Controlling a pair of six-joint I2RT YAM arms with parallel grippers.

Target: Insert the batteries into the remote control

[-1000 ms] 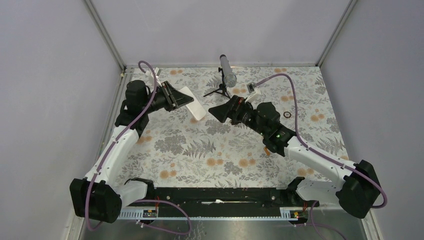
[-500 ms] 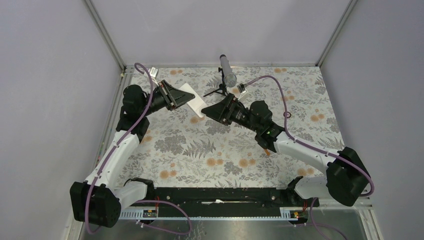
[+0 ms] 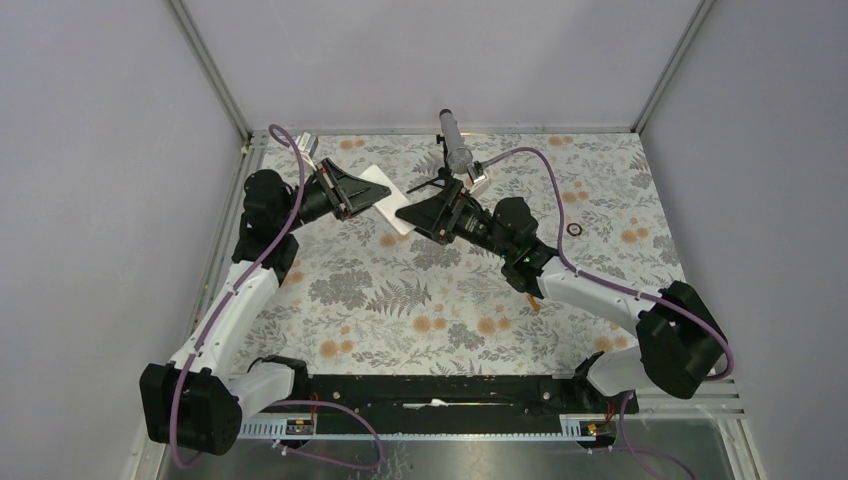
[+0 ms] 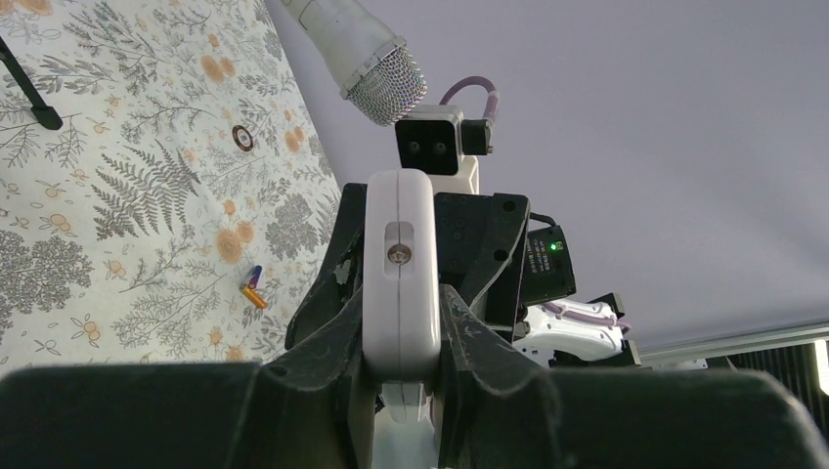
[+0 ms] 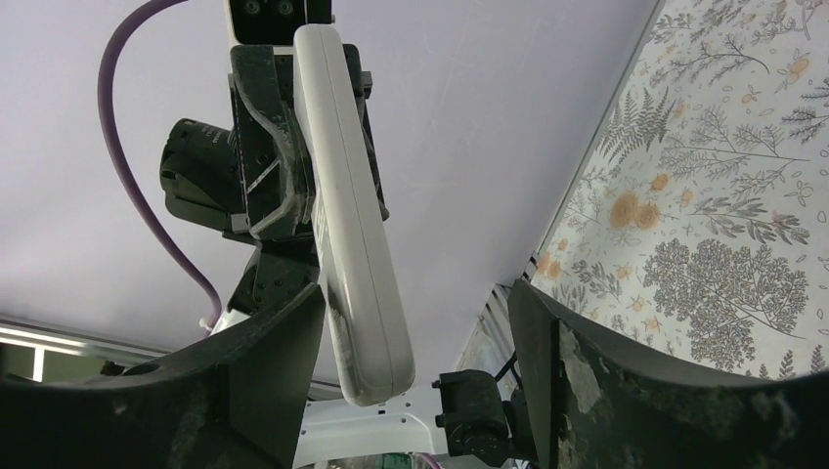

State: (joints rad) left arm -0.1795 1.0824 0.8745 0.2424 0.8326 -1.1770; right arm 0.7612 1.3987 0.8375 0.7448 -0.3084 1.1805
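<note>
My left gripper (image 3: 358, 196) is shut on the white remote control (image 3: 386, 198) and holds it above the table at the back left. In the left wrist view the remote (image 4: 401, 264) stands edge-on between the two black fingers. My right gripper (image 3: 406, 215) faces it, open. The remote's free end (image 5: 362, 322) reaches in between the right gripper's (image 5: 413, 293) jaws, close to the left finger (image 5: 279, 342) and far from the other. The batteries (image 4: 253, 286), one orange and one dark blue-purple, lie together on the floral mat, beside the right forearm (image 3: 533, 300).
A microphone (image 3: 458, 150) on a small black tripod stands at the back middle, just behind the right wrist. A small dark ring (image 3: 576, 230) lies on the mat to the right. Grey walls close in the mat on three sides.
The right arm has swung left toward the remote, so its jaws now straddle the remote's end; they have narrowed a little. The left gripper has shifted slightly while keeping hold of the remote.
</note>
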